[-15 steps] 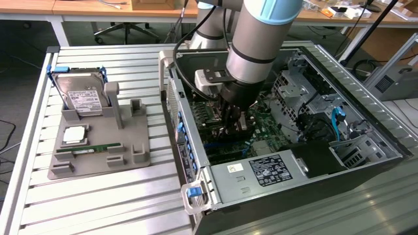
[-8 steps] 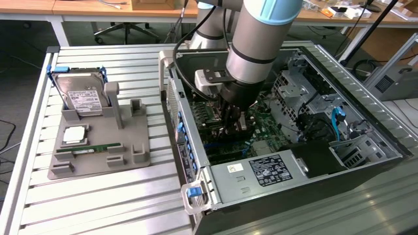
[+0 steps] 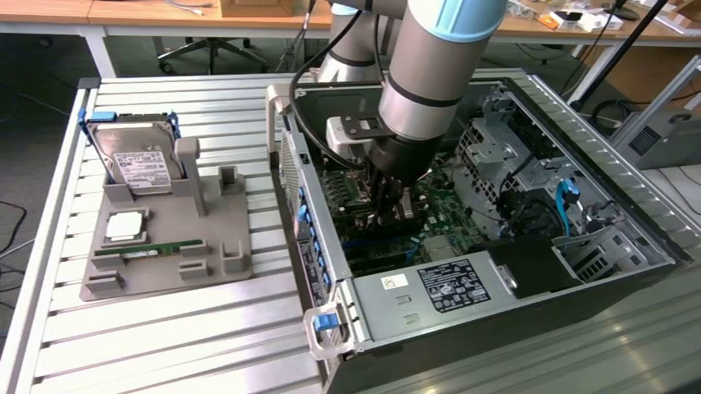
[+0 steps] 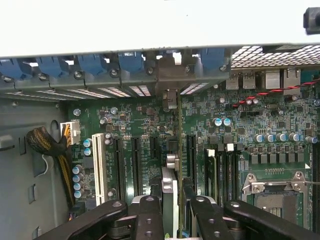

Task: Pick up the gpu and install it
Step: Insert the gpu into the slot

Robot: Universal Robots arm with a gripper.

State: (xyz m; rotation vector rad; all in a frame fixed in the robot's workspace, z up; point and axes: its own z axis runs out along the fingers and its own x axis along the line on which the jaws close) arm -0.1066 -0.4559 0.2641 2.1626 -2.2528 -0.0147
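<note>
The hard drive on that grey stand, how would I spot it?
Find the open computer case; toward the exterior view's left a grey holder lies on the slatted table. The hard drive leans at its far end, silver with a white label, bigger than the green RAM stick.

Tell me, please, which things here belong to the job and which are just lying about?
Job: thin dark gpu card with silver bracket, held in the tool; green motherboard in the open black computer case.
Lying about: silver hard drive with white label; narrow green RAM stick; grey plastic holder.
</note>
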